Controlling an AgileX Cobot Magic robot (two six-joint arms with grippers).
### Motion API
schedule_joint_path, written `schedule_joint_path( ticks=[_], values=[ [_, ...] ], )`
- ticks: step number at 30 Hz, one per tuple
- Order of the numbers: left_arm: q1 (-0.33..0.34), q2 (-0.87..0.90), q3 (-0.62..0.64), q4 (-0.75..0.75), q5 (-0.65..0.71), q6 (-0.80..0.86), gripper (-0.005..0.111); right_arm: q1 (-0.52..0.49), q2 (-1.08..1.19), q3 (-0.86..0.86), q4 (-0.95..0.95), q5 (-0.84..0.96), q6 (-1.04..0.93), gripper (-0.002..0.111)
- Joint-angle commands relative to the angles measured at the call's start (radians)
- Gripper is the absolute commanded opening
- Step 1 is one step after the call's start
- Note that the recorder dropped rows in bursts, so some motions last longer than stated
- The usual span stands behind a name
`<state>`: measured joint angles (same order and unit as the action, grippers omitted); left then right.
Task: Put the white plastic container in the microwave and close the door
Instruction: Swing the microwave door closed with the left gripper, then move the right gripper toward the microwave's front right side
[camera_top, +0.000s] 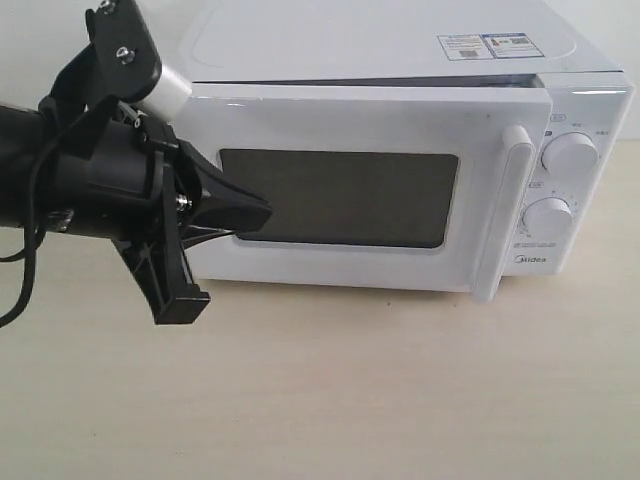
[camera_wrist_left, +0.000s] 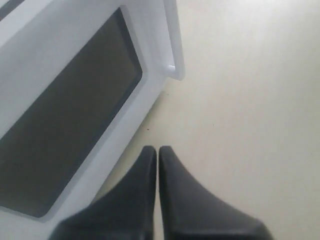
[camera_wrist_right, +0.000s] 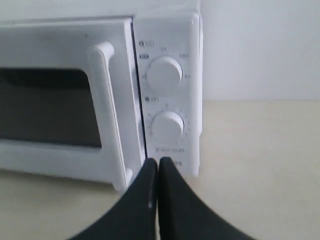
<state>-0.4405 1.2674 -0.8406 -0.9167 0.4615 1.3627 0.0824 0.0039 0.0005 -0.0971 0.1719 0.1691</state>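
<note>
Pale beige counter (camera_top: 350, 400) under a white wall (camera_wrist_right: 260, 45) carries the microwave (camera_top: 400, 45), long axis running left-right, front facing the exterior camera. Its door (camera_top: 350, 120) sits nearly shut, handle (camera_top: 500, 210) beside 2 dials (camera_top: 571, 155). Left tool (camera_top: 262, 213), closed and empty, hovers before the dark window; right tool (camera_wrist_right: 158, 162), closed and empty, faces the dials.

The microwave (camera_top: 380, 40) sits on the worktop (camera_top: 400, 400). Two dials (camera_top: 572, 155) are right of its door (camera_top: 350, 120). The left claw (camera_top: 266, 213) is before the door.
</note>
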Motion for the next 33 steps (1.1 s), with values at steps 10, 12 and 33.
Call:
schedule_joint_path(
  ticks=[10, 12, 33],
  values=[
    [-0.007, -0.150, 0.016, -0.011, -0.042, -0.023, 0.004, -0.003, -0.004, -0.248, -0.126, -0.305, 0.388, 0.000],
    [-0.007, -0.184, 0.016, -0.011, -0.042, -0.032, 0.004, -0.003, 0.000, -0.310, -0.129, -0.278, 0.411, 0.000],
    [-0.007, -0.382, 0.029, -0.011, -0.044, -0.082, 0.004, -0.003, 0.336, -0.807, 0.080, 0.540, 0.043, 0.000]
  ],
)
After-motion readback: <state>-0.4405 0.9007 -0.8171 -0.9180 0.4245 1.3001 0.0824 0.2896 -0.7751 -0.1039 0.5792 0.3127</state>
